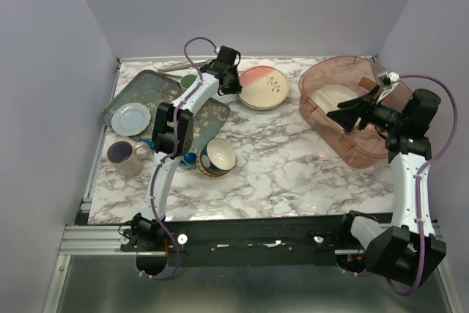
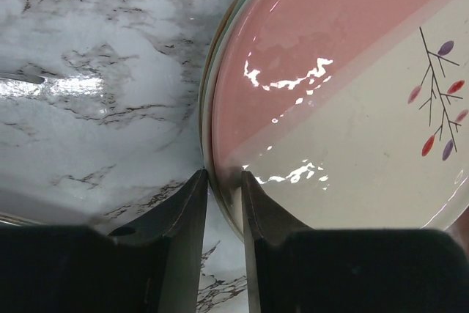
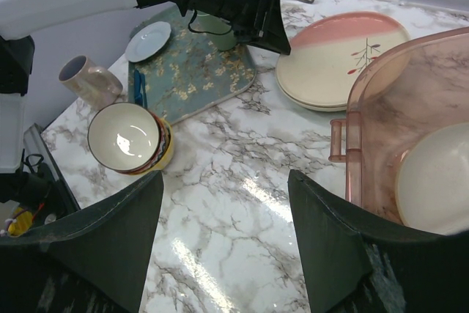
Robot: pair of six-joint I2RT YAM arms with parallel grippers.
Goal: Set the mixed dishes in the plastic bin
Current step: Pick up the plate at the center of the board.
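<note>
At the far middle of the white marble-patterned table (image 1: 293, 174), the left gripper (image 2: 223, 179) has one black finger (image 2: 187, 240) outside and the other over the left rim of the round pink-and-cream plate with a sprig (image 1: 264, 87). The gap between them is narrow, and I cannot tell whether the pads press the rim. That plate lies on another plate (image 3: 304, 105) (only its rim shows). At the far right stands the large translucent pinkish-brown plastic bin (image 1: 363, 155), with a round cream plate (image 1: 333, 97) lying inside toward its left end. The right gripper (image 3: 223, 196) hangs over the bin's left part, fingers spread wide with nothing between them. On the left, the rectangular dark-green floral tray (image 1: 165, 86) carries a small pale round plate (image 1: 132, 117). Just near of the tray sit a stack of blue-and-yellow patterned bowls, the top one with a cream inside (image 1: 217, 157), upright, and a beige mug (image 1: 124, 155) further left.
</note>
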